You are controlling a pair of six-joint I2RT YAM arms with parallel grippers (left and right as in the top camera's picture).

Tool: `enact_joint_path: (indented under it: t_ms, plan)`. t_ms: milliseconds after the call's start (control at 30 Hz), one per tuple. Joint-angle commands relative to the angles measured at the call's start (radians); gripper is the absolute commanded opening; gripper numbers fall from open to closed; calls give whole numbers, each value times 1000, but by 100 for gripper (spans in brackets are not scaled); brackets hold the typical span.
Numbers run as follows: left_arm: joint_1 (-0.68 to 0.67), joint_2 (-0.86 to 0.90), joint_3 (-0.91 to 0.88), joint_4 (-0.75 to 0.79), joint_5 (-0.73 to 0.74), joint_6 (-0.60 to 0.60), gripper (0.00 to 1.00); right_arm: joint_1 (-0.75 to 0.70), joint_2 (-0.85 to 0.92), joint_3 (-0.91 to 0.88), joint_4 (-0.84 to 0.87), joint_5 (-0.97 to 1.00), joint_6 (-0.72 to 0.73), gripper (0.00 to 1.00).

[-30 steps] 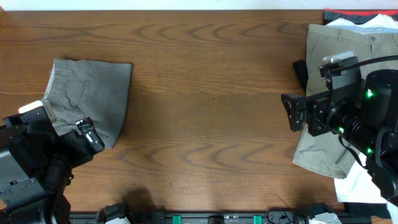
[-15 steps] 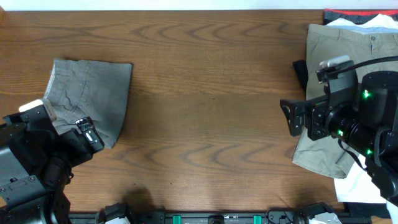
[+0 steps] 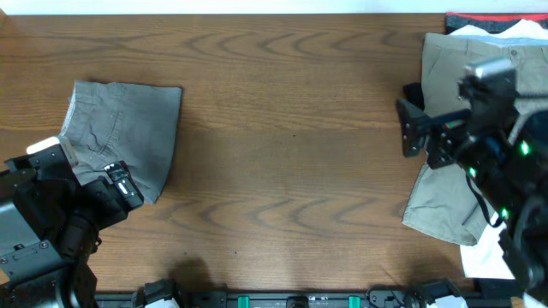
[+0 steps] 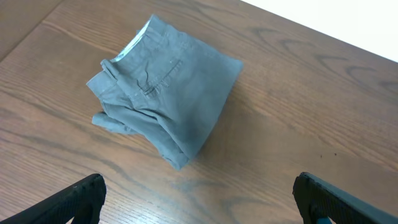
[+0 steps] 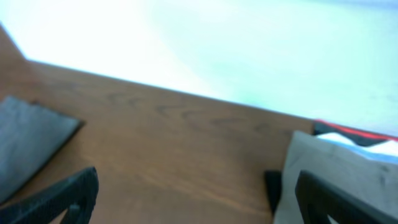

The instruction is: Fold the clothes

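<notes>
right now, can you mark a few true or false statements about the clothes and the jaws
1. The grey shorts lie on the table near the left arm. True.
2. The left jaws grip the grey shorts. False: they stand open, holding nothing.
3. Khaki trousers lie beneath the right arm. True.
4. The right jaws are shut. False: they stand open, holding nothing.
</notes>
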Motion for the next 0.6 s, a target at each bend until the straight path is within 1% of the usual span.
enact_joint_path:
  t_ms: [0, 133, 333, 433, 567]
  plan:
    - [-2, 2, -4, -1, -16, -5, 98, -51, -123, -206, 94, 6, -11, 99]
    - [-2, 2, -4, -1, -16, -5, 98, -102, -306, -505, 169, -7, -10, 99]
    - [-2, 2, -4, -1, -15, -5, 98, -141, -600, -869, 251, -19, 28, 99]
    - [-2, 2, -4, -1, -15, -5, 98, -141, -737, -1007, 299, -19, 55, 99]
    - [-2, 2, -4, -1, -16, -5, 98, -141, -874, -1121, 339, -19, 64, 99]
